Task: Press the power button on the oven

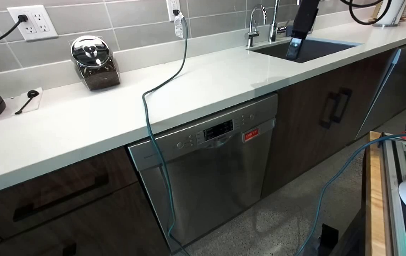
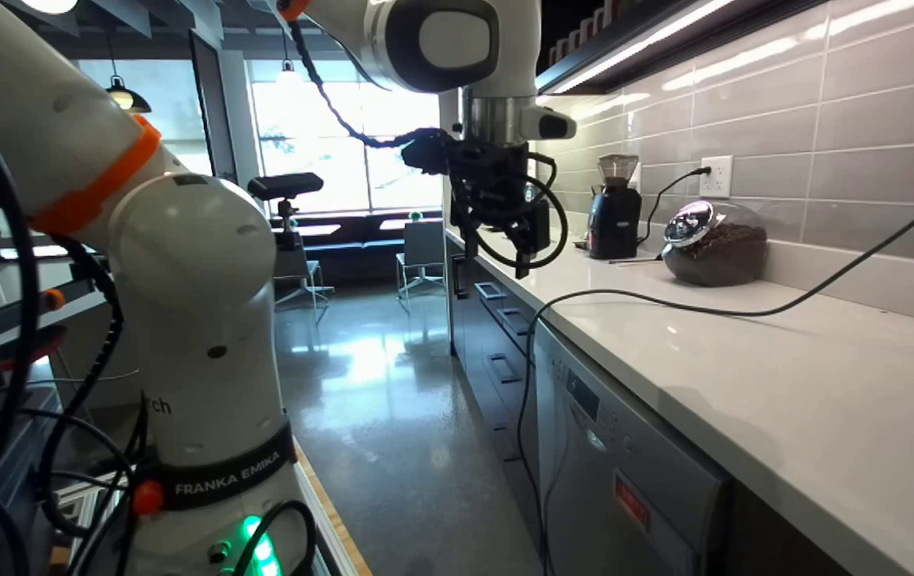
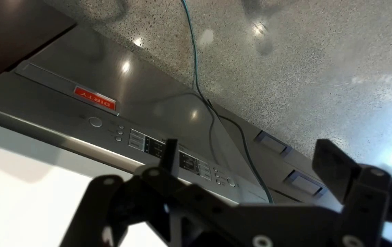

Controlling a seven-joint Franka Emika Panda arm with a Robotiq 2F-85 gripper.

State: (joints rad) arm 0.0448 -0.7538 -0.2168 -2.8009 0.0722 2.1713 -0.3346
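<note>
Currently: pincer (image 3: 248,145) spread wide, holding nothing, clear of the dishwasher (image 1: 217,185) set beneath the white desk (image 1: 92,117). Step (judged): approach, press not yet made. Next, likely: narrow pincer, lower to control strip (image 1: 206,133), push power button (unidentifiable).

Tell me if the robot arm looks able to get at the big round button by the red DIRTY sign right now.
Probably yes. The claw is open and would likely need to come down, but nothing shows in front of the button; the hanging cord crosses the appliance beyond the display.
</note>
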